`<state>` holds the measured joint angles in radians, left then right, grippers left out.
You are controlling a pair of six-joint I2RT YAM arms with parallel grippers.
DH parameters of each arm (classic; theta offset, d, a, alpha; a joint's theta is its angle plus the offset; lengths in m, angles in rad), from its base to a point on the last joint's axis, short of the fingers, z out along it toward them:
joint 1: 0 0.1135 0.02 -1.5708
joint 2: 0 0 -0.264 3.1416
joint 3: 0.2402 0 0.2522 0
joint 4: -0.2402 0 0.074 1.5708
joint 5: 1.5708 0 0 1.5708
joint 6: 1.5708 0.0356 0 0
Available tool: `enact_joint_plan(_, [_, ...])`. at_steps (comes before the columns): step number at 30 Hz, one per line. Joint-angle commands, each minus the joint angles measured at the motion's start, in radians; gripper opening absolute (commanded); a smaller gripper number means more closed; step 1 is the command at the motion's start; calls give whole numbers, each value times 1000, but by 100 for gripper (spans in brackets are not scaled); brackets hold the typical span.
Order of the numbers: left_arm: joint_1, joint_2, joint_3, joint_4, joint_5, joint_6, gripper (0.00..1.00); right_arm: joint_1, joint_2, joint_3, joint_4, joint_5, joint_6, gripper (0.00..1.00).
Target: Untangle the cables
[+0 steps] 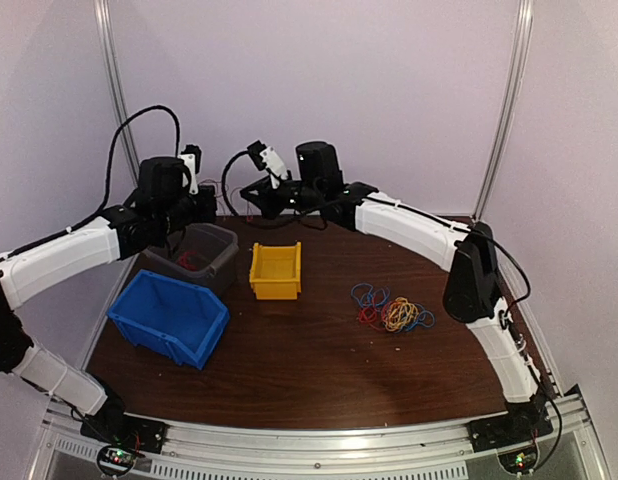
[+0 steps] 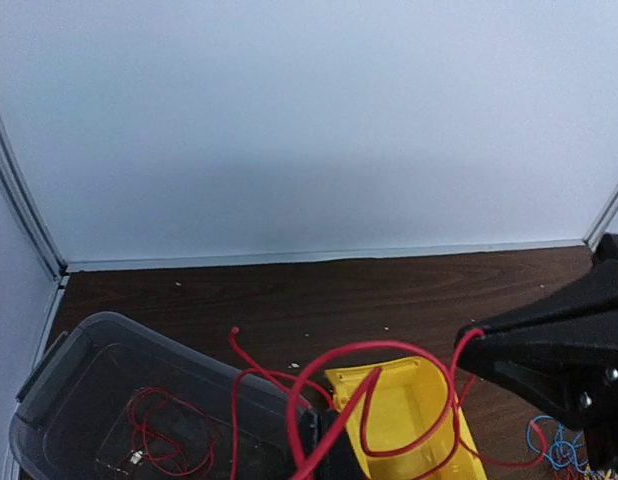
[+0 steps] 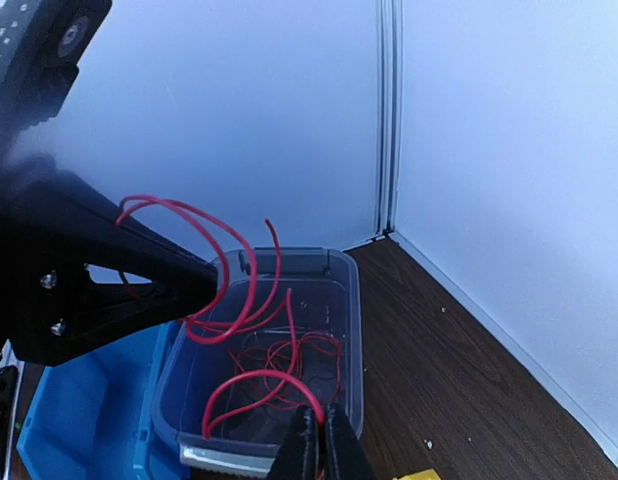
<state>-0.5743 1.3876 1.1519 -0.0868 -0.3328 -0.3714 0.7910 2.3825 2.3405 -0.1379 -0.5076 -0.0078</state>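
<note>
A stiff red cable [image 2: 383, 344] curls in loops in the air between my two grippers, above the bins at the back left. My left gripper [image 2: 316, 425] is shut on one part of it. My right gripper [image 3: 318, 415] is starting to open on another loop of the same red cable [image 3: 265, 374], just over the near rim of the grey bin [image 3: 349, 330]. In the top view both grippers, left [image 1: 207, 207] and right [image 1: 251, 193], hang close together. The other cables [image 1: 392, 312], in blue, red and yellow-orange, lie in a loose tangle on the table at the right.
Thin red wires [image 1: 188, 260] lie inside the grey bin [image 1: 221, 262]. A yellow bin [image 1: 276, 270] stands just right of it and a blue bin [image 1: 169, 318] in front of it. The back wall and corner post stand close behind the grippers.
</note>
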Motion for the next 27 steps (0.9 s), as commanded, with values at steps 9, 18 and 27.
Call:
enact_joint_plan(9, [188, 47, 58, -40, 112, 28, 0, 200, 192, 187, 354, 534, -197, 84])
enact_joint_plan(18, [188, 62, 60, -17, 129, 54, 0, 38, -239, -239, 170, 174, -140, 91])
enact_joint_plan(27, [213, 118, 107, -160, 169, 34, 0, -129, -777, -795, 46, 11, -200, 96])
